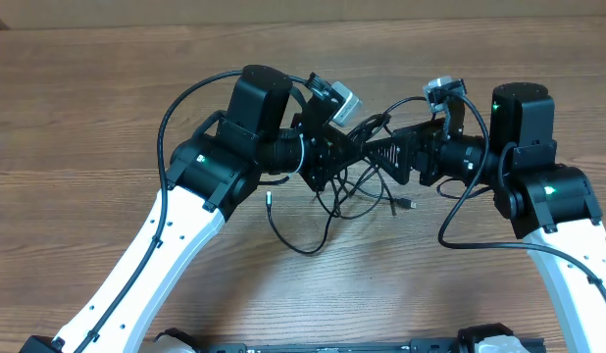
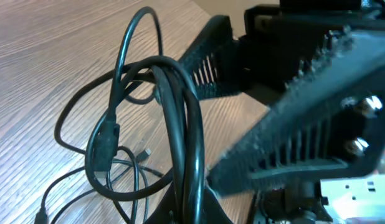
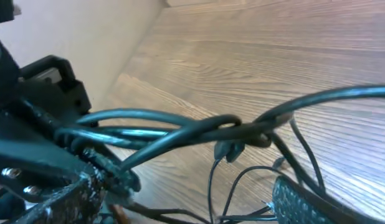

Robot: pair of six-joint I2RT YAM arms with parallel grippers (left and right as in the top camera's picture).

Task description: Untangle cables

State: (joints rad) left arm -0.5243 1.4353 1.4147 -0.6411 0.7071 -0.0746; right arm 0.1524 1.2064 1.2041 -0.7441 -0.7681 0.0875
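We see the left claw (image 1: 328, 159) clenched on the cables (image 1: 354, 191). In its wrist view a few strands come up from between its jaws at the bottom edge and bend over in a tall arch. The right claw (image 1: 386, 152) faces it from just beside, released, its two toothed fingers (image 2: 292, 124) spread wide. The lifted strands pass through the gap between them, and we cannot tell whether they touch either pad.

From above, the bunch sits at the middle of the table (image 1: 87, 78), between and under the two claws. The raised strands run left to right from one claw to the other, and the right wrist view shows them as a nearly level line across the frame, crossing at one tight spot. The slack hangs from there and spreads toward the near edge in loose loops, the longest curving down to a low point left of centre. One plug (image 1: 409, 205) hangs above the wood, pointing right. Another end (image 1: 269, 197) is on the left, pointing away from us.
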